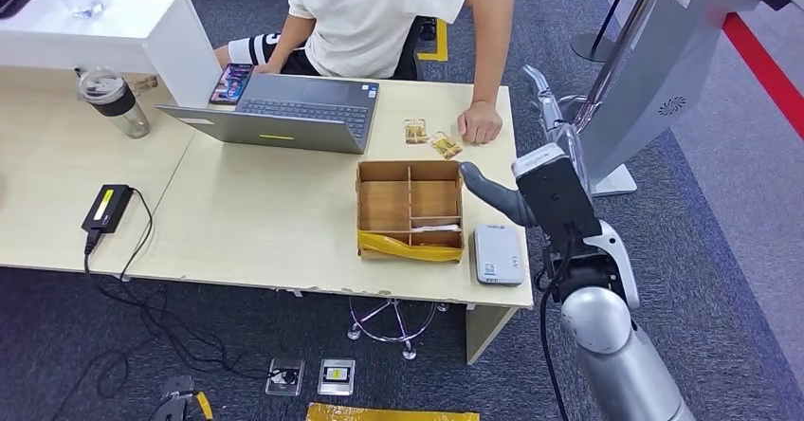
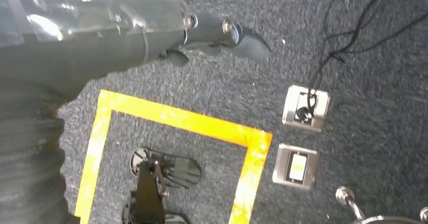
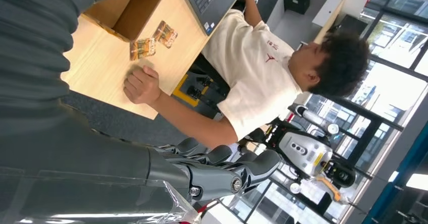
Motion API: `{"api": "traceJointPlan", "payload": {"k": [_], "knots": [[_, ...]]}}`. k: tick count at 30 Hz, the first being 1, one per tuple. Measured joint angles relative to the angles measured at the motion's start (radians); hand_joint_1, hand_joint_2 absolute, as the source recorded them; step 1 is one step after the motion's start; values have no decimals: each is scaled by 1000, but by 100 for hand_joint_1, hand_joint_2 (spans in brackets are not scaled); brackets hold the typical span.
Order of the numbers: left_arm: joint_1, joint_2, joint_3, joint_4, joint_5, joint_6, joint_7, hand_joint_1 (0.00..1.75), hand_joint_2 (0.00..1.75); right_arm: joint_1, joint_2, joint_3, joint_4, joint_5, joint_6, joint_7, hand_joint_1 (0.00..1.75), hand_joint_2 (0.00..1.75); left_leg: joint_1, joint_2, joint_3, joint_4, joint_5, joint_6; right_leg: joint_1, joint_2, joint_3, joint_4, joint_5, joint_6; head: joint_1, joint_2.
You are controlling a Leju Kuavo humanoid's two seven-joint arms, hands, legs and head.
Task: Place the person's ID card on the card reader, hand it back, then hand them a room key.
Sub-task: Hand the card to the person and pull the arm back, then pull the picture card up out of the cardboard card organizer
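Observation:
Two small yellowish cards (image 1: 415, 132) (image 1: 446, 144) lie on the table just beside the person's closed fist (image 1: 481, 122). In the right wrist view the cards (image 3: 144, 47) sit between that fist (image 3: 143, 85) and the laptop. A white card reader (image 1: 498, 253) lies by the table's near right corner, next to a partitioned wooden box (image 1: 410, 210) with a white card (image 1: 436, 227) in one slot. My right hand (image 1: 542, 141) is raised past the table's right edge, fingers (image 3: 227, 168) stretched out, holding nothing. My left hand (image 2: 222, 35) hangs over the floor, holding nothing.
An open laptop (image 1: 294, 113), a phone (image 1: 231, 83), a lidded tumbler (image 1: 114, 100) and a black adapter (image 1: 106, 208) with its cable are on the table. A grey kiosk stand (image 1: 654, 70) rises close to my right arm. Floor sockets (image 2: 305, 108) sit in front of the table.

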Motion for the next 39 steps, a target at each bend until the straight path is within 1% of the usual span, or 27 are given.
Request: {"api": "traceJointPlan", "payload": {"k": [4,8,13,19,26,32,39], "knots": [[6,0,1,0,13,8,-1,0,175,37,0,23,-23,60,27,-33,0,175,0,0,0,0,0,0,0,0,0,0,0,0,0,0],[3,1,2,0,27,1,17,0,175,57,5,77,-1,185,-2,-88,0,175,0,0,0,0,0,0,0,0,0,0,0,0,0,0],[-10,4,2,0,37,-6,38,0,175,64,27,148,65,280,-28,-101,0,175,0,0,0,0,0,0,0,0,0,0,0,0,0,0],[-11,5,2,0,47,-4,38,0,175,69,46,208,135,339,-47,-103,0,175,0,0,-1,0,0,0,0,0,0,0,0,0,0,0],[-10,6,2,0,55,-1,37,0,175,68,54,246,192,375,-51,-97,0,175,0,0,-1,0,0,0,0,0,0,0,0,0,0,0],[2,6,6,0,76,2,26,0,175,64,63,258,250,427,-51,-49,0,175,0,0,-1,0,0,0,0,0,0,0,0,0,0,0],[11,6,15,0,84,7,18,0,175,53,69,261,321,450,-46,-30,0,175,0,0,-1,0,0,0,0,0,0,0,0,0,0,0]]}}
